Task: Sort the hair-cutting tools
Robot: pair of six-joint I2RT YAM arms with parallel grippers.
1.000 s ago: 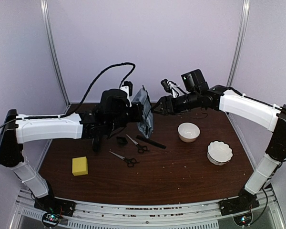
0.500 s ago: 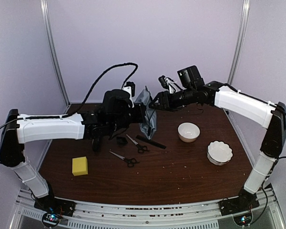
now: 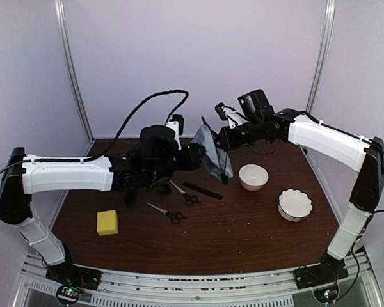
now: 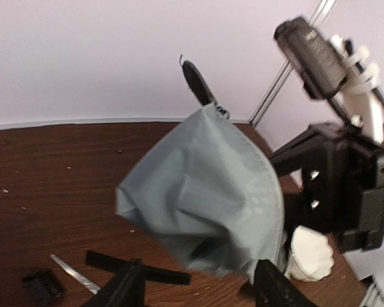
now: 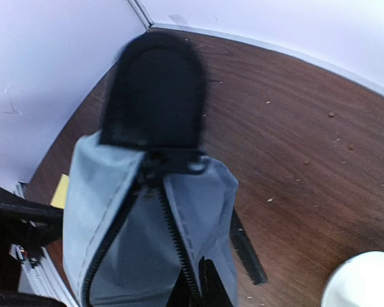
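1. The right gripper [image 3: 223,136] is clamped on one edge of the grey zip pouch [image 3: 212,152]. It holds the pouch in the air over the far middle of the bench [image 3: 256,236], where it hangs tilted with the comb beneath it.
2. The left gripper [image 4: 198,288] stands with its jaws apart just beside the pouch's lower end, gripping nothing.
3. The tools lie on the bench. One pair of scissors [image 3: 184,193] and a second pair [image 3: 168,213] sit near the left arm, and the slim comb [image 3: 203,190] lies just beyond them, below the pouch. The tiny black attachment [image 4: 41,284] lies close to a scissor blade. The clipper cannot be picked out.
4. Risk: a single pinch on slack fabric may give way. A swing of the arm could drop the pouch onto the comb and scissors and scatter them.
5. Risk: if the left jaws close where they stand, they may catch a loose fold rather than the mouth, leaving the pouch twisted and hard to fill.
6. Risk: the two wrists crowd each other, and the near white bowl [image 3: 253,178] sits just right of the pouch, so a low sweep could knock it.
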